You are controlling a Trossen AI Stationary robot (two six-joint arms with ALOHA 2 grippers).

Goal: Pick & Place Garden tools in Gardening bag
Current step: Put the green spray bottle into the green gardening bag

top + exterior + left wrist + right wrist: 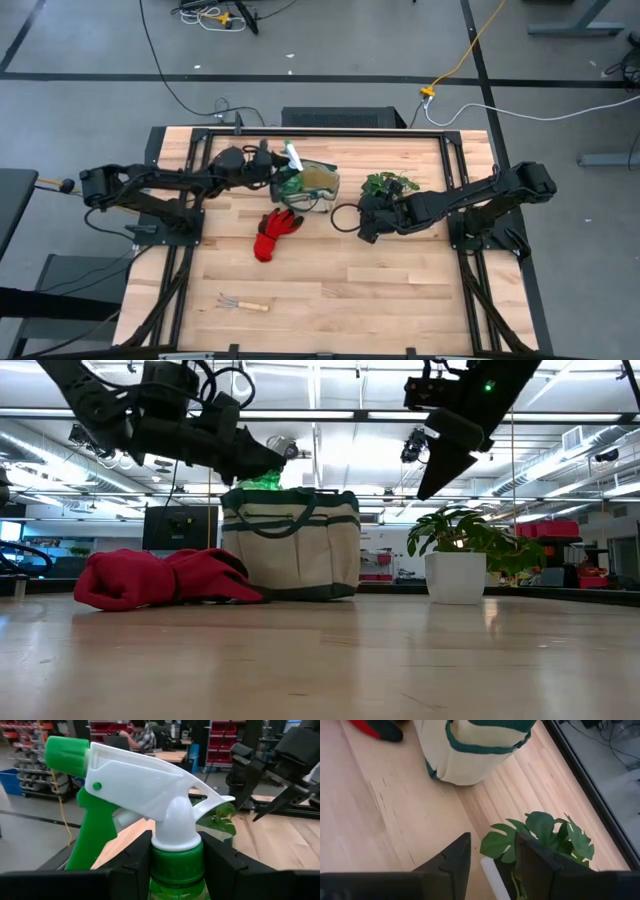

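Bottle clamped by neck in my left gripper, body partly in bag. Right gripper apart, empty, nr plant. Gloves, rake still on table.

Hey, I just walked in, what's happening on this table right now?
The left gripper is clamped on the neck of a green spray bottle with a white nozzle, holding it partly inside the cream-white fabric bag with dark green trim. The right gripper hangs open and empty above the leafy potted plant in a white pot. Red gloves lie on the wooden table beside the bag, and a wooden-handled small metal rake lies apart near the front edge.
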